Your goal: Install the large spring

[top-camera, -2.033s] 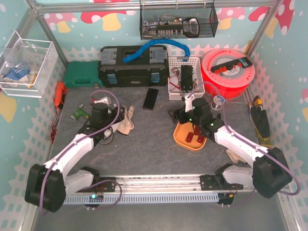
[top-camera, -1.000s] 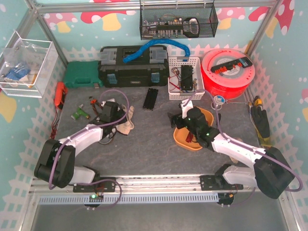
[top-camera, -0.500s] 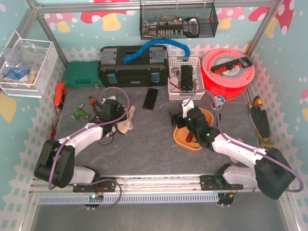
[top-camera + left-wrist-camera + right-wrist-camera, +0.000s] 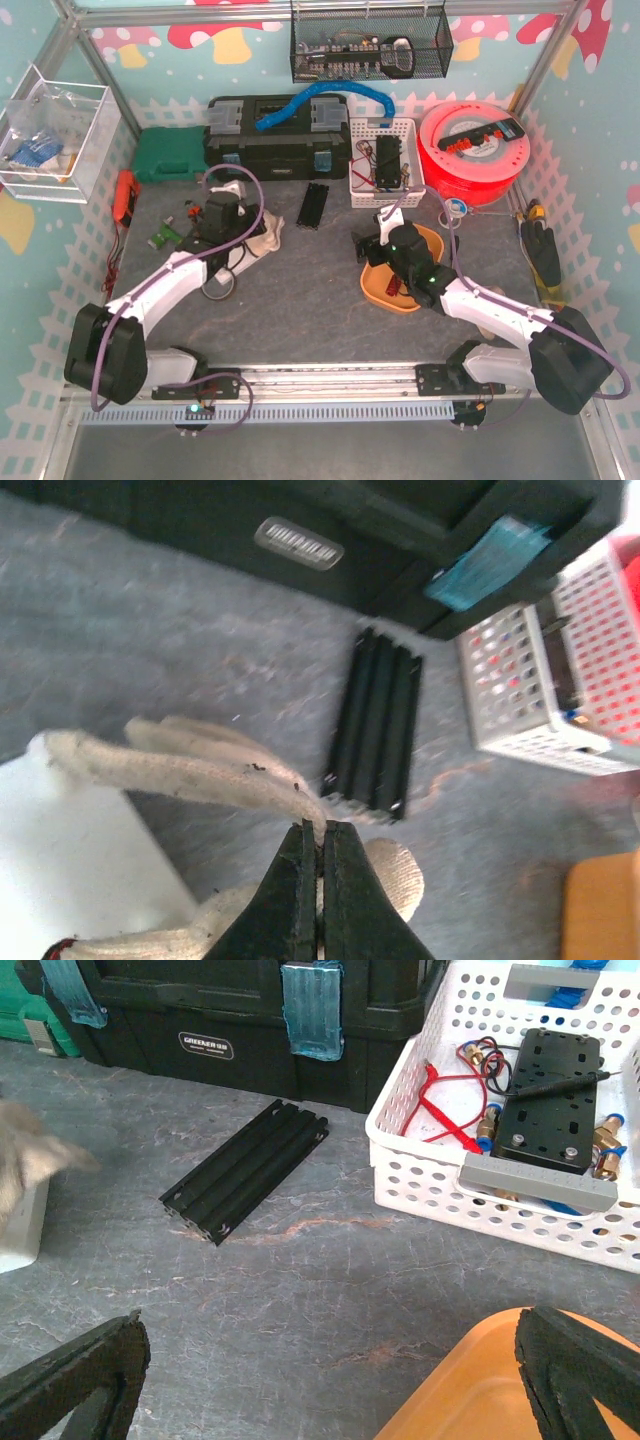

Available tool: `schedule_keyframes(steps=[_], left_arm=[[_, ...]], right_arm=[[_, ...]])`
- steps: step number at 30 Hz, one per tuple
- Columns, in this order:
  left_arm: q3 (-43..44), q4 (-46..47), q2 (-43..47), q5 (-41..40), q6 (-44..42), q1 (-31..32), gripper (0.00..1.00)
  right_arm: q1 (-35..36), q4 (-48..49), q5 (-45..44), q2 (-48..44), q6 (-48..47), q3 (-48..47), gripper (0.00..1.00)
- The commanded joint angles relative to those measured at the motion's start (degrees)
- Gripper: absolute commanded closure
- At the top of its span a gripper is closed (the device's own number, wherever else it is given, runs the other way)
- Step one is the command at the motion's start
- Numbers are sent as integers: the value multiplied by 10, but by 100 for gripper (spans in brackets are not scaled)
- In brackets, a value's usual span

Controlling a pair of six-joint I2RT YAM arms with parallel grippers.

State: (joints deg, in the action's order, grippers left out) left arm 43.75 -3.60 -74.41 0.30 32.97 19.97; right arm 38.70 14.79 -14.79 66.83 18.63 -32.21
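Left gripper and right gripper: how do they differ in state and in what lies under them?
The left gripper is shut; the right gripper is wide open. The left gripper is over a white glove; the right gripper is over the rim of the orange tray. Both are black, and both wrist views show the black rail.

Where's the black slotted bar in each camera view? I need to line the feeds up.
Top external: black slotted bar lies on the mat at centre back, in front of the black toolbox.
Left wrist: bar at centre frame, just beyond the glove.
Right wrist: bar left of centre, lying diagonally.
Shared landmark: white basket, right of the bar in every view.
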Motion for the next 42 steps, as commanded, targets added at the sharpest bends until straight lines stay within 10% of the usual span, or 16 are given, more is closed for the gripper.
schedule_keyframes(steps=[1,23,32,42], left_arm=[[41,25,11,39,8,2,100],[96,306,-231,-81,37,0,100],[141,248,-272,-105,20,-2,45],[105,119,-154,-92,20,0,36]], right_arm=[[2,3,-14,-12,-4,11,1],[2,17,-22,-9,-9,19,1],[2,17,-26,-5,-11,19,1],[2,16,-30,5,-12,16,1]])
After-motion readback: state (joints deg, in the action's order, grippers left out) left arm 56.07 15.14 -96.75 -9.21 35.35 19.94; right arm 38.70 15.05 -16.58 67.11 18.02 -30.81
